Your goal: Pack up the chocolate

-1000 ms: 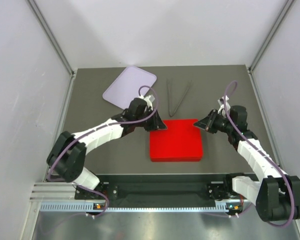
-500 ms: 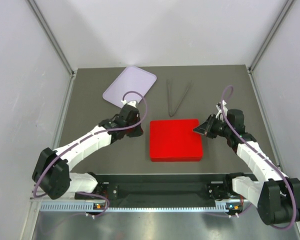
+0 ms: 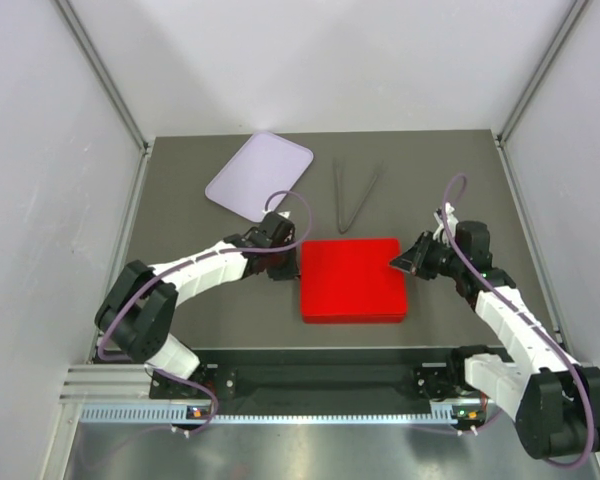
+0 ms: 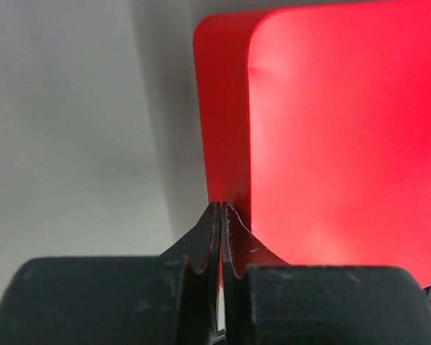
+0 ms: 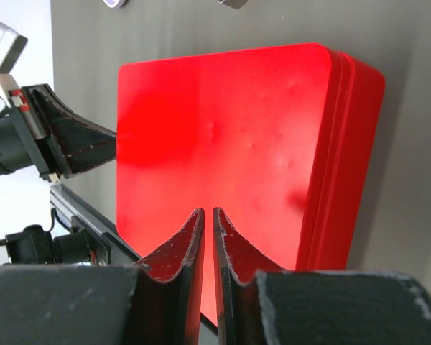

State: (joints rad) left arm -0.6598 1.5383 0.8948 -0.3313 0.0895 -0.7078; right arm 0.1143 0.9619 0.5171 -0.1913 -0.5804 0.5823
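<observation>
No chocolate shows in any view. A closed red box [image 3: 352, 280] lies flat in the middle of the table, its lid on. My left gripper [image 3: 287, 265] is shut and empty, its tips [image 4: 222, 208] at the box's left side wall [image 4: 223, 122], low by the table. My right gripper [image 3: 401, 262] is shut and empty, its tips [image 5: 208, 212] just over the right part of the red lid [image 5: 223, 122]. The left gripper's fingers [image 5: 72, 140] also show in the right wrist view, beyond the far side of the box.
Thin metal tongs [image 3: 352, 195] lie behind the box. A lilac tray [image 3: 258, 175] sits at the back left. Grey walls close in the table on three sides. A metal rail [image 3: 310, 410] runs along the near edge.
My left gripper came off the box's top left corner, drew back left, then returned to the box's left side. My right gripper shifted slightly down and nearer along the box's right edge.
</observation>
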